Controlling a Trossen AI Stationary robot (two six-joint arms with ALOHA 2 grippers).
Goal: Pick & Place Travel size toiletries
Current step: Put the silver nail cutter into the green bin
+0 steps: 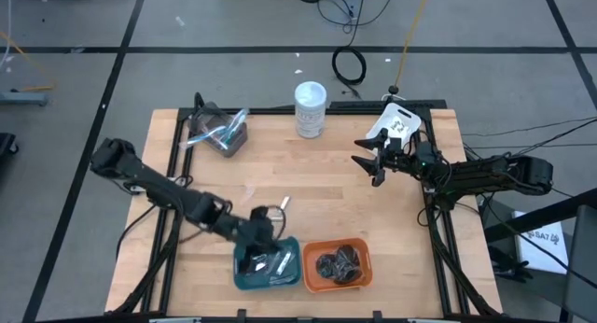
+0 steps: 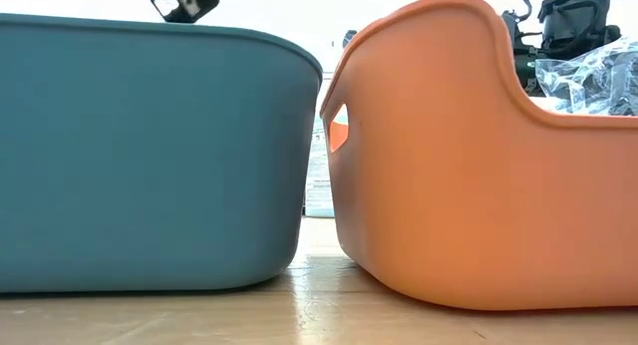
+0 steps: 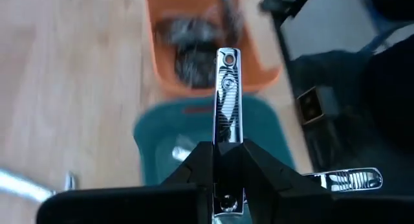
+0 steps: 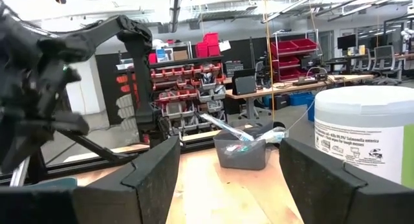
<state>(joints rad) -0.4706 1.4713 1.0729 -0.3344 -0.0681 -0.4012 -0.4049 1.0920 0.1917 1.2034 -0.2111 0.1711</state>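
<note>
My left gripper point(image 1: 264, 253) hovers over the teal tray point(image 1: 244, 278) at the table's near edge, shut on a slim silver stick point(image 3: 226, 88). In the left wrist view the stick's free end points toward the orange tray point(image 3: 162, 75). Pale pieces point(image 1: 280, 263) lie in the teal tray. Dark wrapped bundles point(image 1: 338, 264) fill the orange tray point(image 1: 308, 278). A small silver piece point(image 1: 283, 203) lies on the table behind the teal tray. My right gripper point(image 1: 373, 164) waits open at the far right, touching nothing. My left gripper pinches the silver stick at its near end point(image 3: 226, 138) between its two fingers. The fingers come slanting down from the table's left and lie along the stick, most of which juts out beyond the fingertips. The stick is lifted clear above the teal tray.
A tall white-lidded jar point(image 1: 311, 108) stands at the far middle, close before my right gripper point(image 4: 229, 172). A grey bin point(image 1: 219, 134) with long items sits at the far left. The wood between the bin, jar and trays is bare but for the small silver piece. In the low view both trays point(image 2: 150, 156) block the table.
</note>
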